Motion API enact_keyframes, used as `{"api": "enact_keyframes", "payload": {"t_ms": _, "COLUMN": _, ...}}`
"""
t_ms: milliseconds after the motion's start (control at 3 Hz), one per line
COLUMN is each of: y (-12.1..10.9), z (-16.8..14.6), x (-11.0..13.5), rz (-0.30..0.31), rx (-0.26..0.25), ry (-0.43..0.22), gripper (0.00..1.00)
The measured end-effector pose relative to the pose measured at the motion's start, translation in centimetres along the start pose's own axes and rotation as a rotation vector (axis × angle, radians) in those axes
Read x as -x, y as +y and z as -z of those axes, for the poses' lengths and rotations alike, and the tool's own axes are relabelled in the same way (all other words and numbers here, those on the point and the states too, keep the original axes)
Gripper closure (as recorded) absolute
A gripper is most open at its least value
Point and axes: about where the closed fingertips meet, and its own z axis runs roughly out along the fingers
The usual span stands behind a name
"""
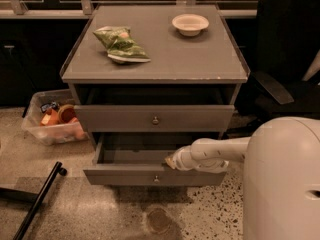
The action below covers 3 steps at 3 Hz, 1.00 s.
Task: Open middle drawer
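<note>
The middle drawer (pixel 125 176) of the grey cabinet stands pulled out, showing its shallow grey inside and a small round knob (pixel 156 179) on its flat front. My gripper (pixel 172 161), at the end of the white arm reaching in from the right, sits at the upper edge of that drawer front, just right of and above the knob. The taller top drawer (pixel 115 118) above it stands a little out, with a dark gap under the cabinet top. The lowest drawer is hidden under the open one.
A green chip bag (pixel 120 44) and a white bowl (pixel 190 24) lie on the cabinet top. A clear plastic bin (pixel 52 121) with items stands on the floor to the left. A black wheeled bar (pixel 40 199) lies front left. A black chair (pixel 285 49) stands right. My white body (pixel 285 184) fills the lower right.
</note>
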Motion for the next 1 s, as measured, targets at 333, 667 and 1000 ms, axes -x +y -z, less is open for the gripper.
{"api": "enact_keyframes", "payload": {"t_ms": 333, "y": 0.7, "z": 0.4, "x": -1.0, "rz": 0.055, "rx": 0.036, "ry": 0.032, "gripper": 0.11}}
{"api": "enact_keyframes", "payload": {"t_ms": 667, "y": 1.2, "z": 1.0, "x": -2.0, "rz": 0.115, "rx": 0.067, "ry": 0.062, "gripper": 0.0}}
{"api": "enact_keyframes", "payload": {"t_ms": 1000, "y": 1.1, "z": 1.0, "x": -2.0, "rz": 0.115, "rx": 0.067, "ry": 0.062, "gripper": 0.0}}
